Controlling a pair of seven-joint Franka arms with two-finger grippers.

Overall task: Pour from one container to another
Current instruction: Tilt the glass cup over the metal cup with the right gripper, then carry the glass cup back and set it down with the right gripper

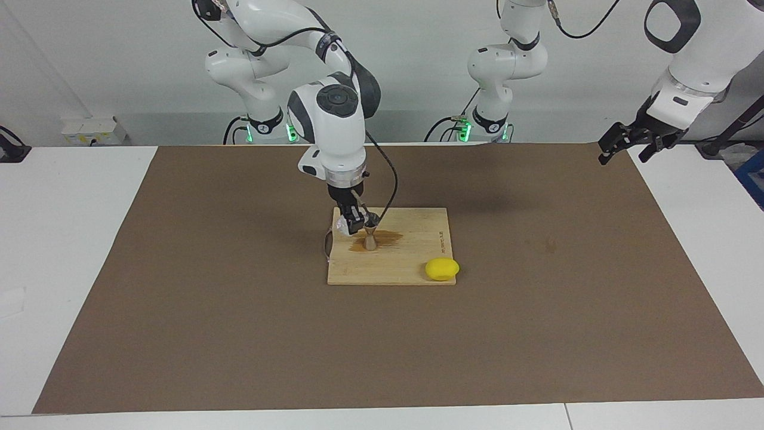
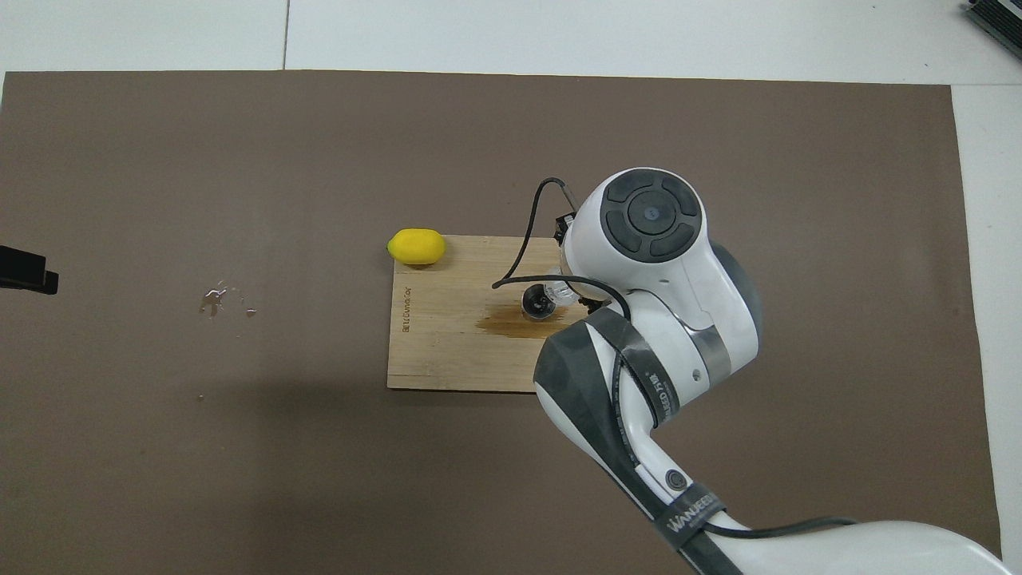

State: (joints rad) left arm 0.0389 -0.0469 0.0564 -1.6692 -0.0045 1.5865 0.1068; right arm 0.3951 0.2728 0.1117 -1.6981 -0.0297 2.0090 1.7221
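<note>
The small clear glass cup (image 1: pixel 342 226) is tipped on its side in my right gripper (image 1: pixel 352 224), which is shut on it. Its mouth is at the rim of the silvery hourglass jigger (image 1: pixel 370 239), which stands upright on a wooden board (image 1: pixel 412 263). In the overhead view the jigger's dark mouth (image 2: pixel 536 302) shows beside the glass cup (image 2: pixel 564 293), and the arm's wrist hides the gripper. A brown wet stain (image 1: pixel 385 239) spreads on the board around the jigger. My left gripper (image 1: pixel 624 154) hangs open and empty over the mat's corner at the left arm's end, waiting.
A yellow lemon (image 1: pixel 441 269) lies at the board's corner farthest from the robots, toward the left arm's end. The board sits mid-table on a brown mat (image 1: pixel 239 334). A few drops (image 2: pixel 217 302) mark the mat toward the left arm's end.
</note>
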